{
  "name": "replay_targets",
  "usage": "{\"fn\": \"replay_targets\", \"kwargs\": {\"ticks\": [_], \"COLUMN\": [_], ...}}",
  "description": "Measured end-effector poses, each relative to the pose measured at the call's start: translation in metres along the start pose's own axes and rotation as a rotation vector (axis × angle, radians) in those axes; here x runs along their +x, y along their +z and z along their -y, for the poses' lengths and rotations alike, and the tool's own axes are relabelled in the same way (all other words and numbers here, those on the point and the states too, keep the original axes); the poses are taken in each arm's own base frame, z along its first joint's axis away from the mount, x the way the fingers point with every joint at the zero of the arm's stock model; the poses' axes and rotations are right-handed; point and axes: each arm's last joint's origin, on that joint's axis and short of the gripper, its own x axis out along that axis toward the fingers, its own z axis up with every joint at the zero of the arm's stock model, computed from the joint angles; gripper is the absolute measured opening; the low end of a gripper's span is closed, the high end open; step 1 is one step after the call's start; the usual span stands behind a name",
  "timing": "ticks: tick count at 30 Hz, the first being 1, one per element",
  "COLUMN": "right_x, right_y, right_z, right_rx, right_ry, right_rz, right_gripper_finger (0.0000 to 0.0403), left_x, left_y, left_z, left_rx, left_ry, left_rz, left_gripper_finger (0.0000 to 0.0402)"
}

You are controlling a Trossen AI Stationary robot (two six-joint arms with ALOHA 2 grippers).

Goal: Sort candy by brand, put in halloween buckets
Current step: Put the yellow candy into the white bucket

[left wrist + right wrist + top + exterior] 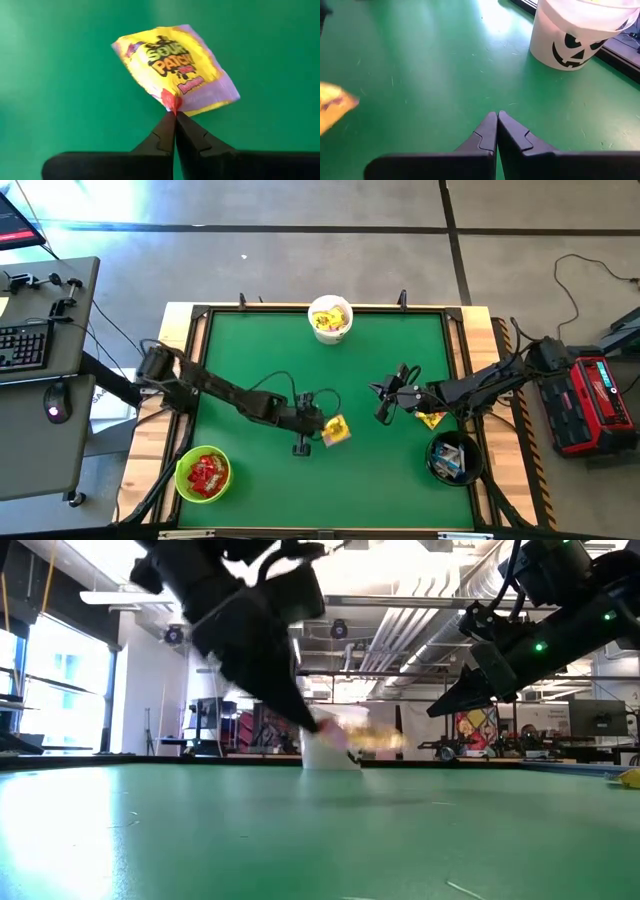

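**benchrat:** One corner is all the left gripper is pinching on that yellow candy packet, fingers clamped on the edge while the rest is hanging free above the green table. Looks like it's holding near the table's middle, with the white bucket waiting at the far edge. I'm guessing a quick swing is going to shake it loose.

**pailsorter:** Agreed, and a floppy wrapper is probably catching the rim instead of dropping in. The right gripper is hovering just beside it, fingers together on nothing, so the arms are risking a bump. One more yellow packet is lying under the right arm, near the black bucket. The green bucket is holding only reds.
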Motion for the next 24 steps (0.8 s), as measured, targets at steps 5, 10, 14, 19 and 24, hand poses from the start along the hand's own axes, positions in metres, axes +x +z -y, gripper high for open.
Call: {"fn": "replay_targets", "kwargs": {"ticks": [5,10,14,19,24], "right_x": [0.0,0.0,0.0,0.0,0.0], "right_y": [0.0,0.0,0.001,0.002,0.004], "right_z": [0.0,0.0,0.0,-0.001,-0.001], "right_rx": [0.007,0.007,0.006,0.019,0.028], "right_ry": [-0.001,-0.002,-0.009,-0.006,0.001], "right_rz": [0.001,0.002,0.011,0.025,0.036], "right_gripper_finger": [0.0,0.0,0.0,0.0,0.0], "left_x": [-0.034,-0.068,-0.089,-0.09,-0.088], "left_y": [0.02,0.032,0.035,0.035,0.04], "left_z": [-0.026,-0.065,-0.104,-0.154,-0.202], "left_rx": [-0.096,-0.217,-0.31,-0.362,-0.394], "left_ry": [0.089,0.241,0.363,0.432,0.502], "left_rz": [0.104,0.194,0.249,0.258,0.234], "left_gripper_finger": [0.0,0.0,0.0,0.0,0.0]}}
